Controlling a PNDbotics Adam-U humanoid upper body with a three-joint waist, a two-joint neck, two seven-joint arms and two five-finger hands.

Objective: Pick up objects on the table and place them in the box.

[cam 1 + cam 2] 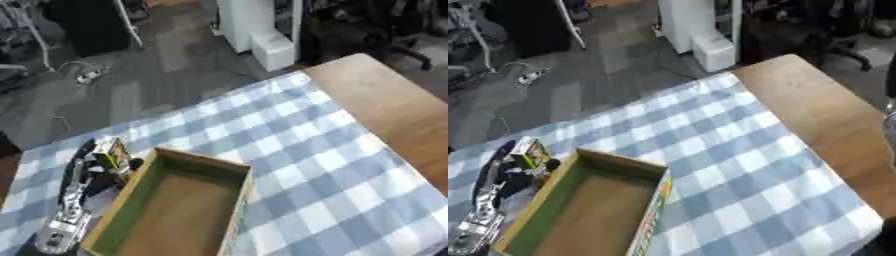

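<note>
An open cardboard box (203, 162) with green inner walls and a bare brown floor stands at the lower left of the checked cloth. My left hand (91, 169) comes up from the lower left corner and sits just outside the box's far left corner. Its fingers are curled round a small yellow-green printed pack (112, 152), held about level with the box's rim and beside it, not over the inside. Nothing lies inside the box. My right hand does not show; only a thin silver sliver (891, 120) stands at the right edge of the right eye view.
A blue-and-white checked cloth (297, 150) covers most of the table, with bare wood (385, 100) along its right side. Beyond the far edge are grey floor, cables and a white cabinet (262, 35).
</note>
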